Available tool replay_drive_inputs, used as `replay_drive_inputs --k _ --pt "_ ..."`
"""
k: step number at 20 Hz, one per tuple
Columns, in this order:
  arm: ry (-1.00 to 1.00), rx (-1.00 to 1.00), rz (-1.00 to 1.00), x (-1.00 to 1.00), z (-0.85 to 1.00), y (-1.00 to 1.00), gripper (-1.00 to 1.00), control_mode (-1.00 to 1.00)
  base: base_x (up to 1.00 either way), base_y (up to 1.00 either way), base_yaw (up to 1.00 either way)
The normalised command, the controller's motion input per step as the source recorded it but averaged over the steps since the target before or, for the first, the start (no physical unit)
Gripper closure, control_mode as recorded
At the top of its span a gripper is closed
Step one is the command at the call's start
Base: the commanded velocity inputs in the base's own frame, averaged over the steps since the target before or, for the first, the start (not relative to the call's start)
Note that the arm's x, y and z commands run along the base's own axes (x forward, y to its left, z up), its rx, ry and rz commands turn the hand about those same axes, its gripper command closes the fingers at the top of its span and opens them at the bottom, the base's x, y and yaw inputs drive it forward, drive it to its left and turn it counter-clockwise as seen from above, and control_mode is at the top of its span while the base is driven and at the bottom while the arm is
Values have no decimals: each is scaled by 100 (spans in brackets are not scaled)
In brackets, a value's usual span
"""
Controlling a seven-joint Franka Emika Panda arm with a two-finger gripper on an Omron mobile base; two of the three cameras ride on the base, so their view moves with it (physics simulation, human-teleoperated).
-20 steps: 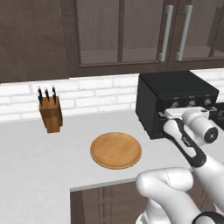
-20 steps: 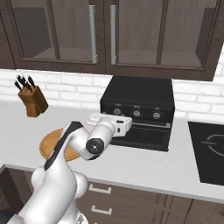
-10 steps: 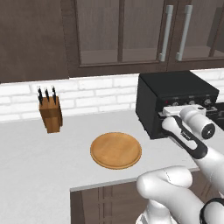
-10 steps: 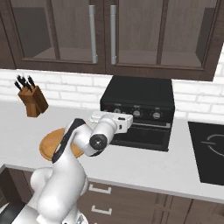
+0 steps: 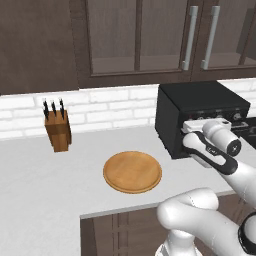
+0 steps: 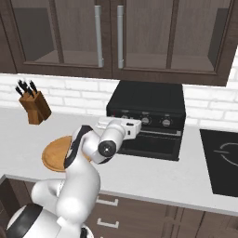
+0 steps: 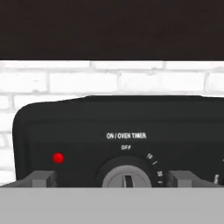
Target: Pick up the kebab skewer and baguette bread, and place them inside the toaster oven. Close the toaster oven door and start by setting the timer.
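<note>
1. The counter is long and pale grey, with a white brick wall and dark cupboards behind it
2. The toaster oven is the big black box at the back of the counter, against the bricks. The toaster oven door looks shut, flat against the front, so I think the food is already inside, but I cannot see through the dark window
3. The round wooden plate sits to the left of the oven, near the counter edge. It has nothing on it
4. The brown knife block stands well apart, far along the counter by the wall
5. The gripper is up at the oven's row of knobs, and its two tips stand wide apart with nothing held
6. The timer knob is right between the two tips in the hand view. Its little mark points up at OFF, under the words ON / OVEN TIMER, and a small red light sits beside it
7. So the step in hand looks like the last one: setting the timer. Next, I think the gripper should move in a little, close on the knob, and turn it away from OFF toward the numbers
</note>
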Motion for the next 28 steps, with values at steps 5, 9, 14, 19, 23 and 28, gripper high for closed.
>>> replay_drive_inputs --k 5,9,14,19,23,28 --pt "0 0 3 1 -7 -8 -100 -100 0 0 0" --pt "0 0 3 13 0 -22 -100 -100 0 0 0" --pt "0 0 4 5 -4 -19 -100 -100 0 0 0" --pt "0 0 4 0 -19 -2 -100 -100 0 0 0" --pt "-2 0 2 0 -7 0 -100 -100 0 0 0" --pt "-2 0 0 0 0 5 -100 -100 0 0 0"
